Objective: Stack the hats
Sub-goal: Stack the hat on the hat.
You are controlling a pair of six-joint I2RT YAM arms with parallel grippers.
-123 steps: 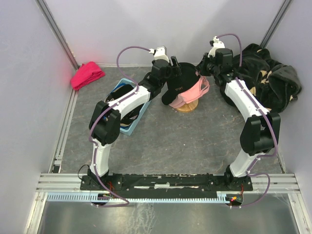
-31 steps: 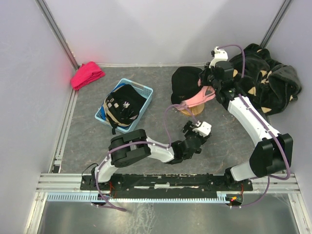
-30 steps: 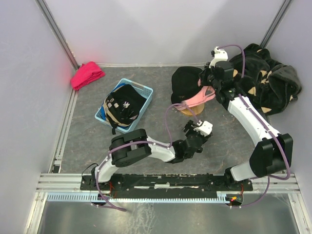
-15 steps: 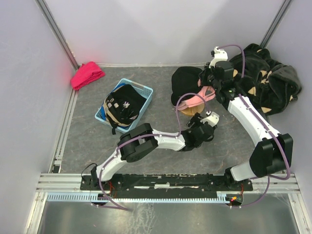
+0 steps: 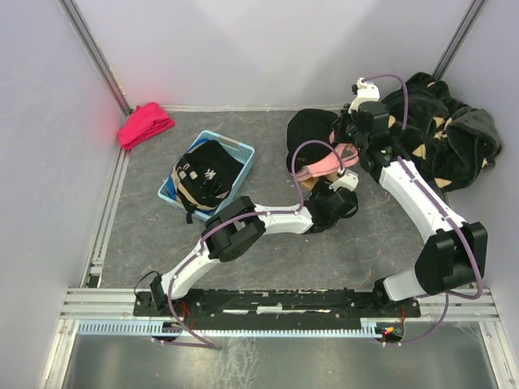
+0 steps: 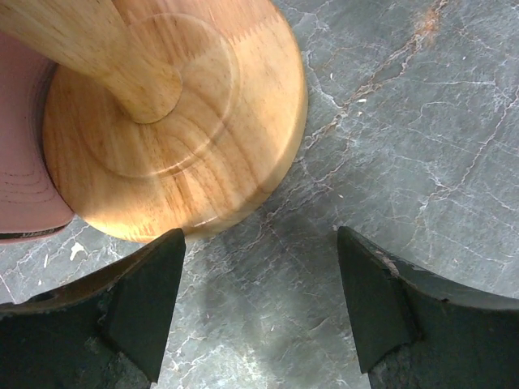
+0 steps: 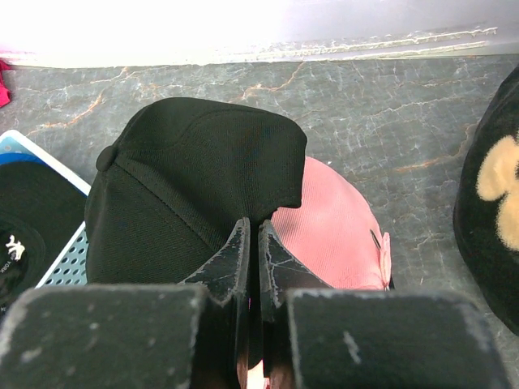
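Note:
A black cap (image 5: 310,132) sits on a pink cap (image 5: 323,166) on a wooden stand (image 6: 174,121). My right gripper (image 5: 349,139) is shut on the black cap's (image 7: 195,182) rear edge, above the pink cap (image 7: 332,223); it shows in the right wrist view (image 7: 253,239). My left gripper (image 5: 334,197) is open and empty, low over the floor just in front of the stand's round base, also seen in the left wrist view (image 6: 259,300). A pink brim (image 6: 24,190) shows left of the base. More caps, black and tan (image 5: 203,174), lie in a blue basket (image 5: 243,154).
A red-pink cloth bundle (image 5: 146,124) lies at the back left by the wall. A big black plush fabric with beige flowers (image 5: 442,134) fills the back right corner. The basket's edge (image 7: 28,152) shows left of the stand. Walls close in on three sides.
My left gripper has left the black cap, swung low across the front and moved up to the stand's base. My right gripper has stayed shut on the black cap.

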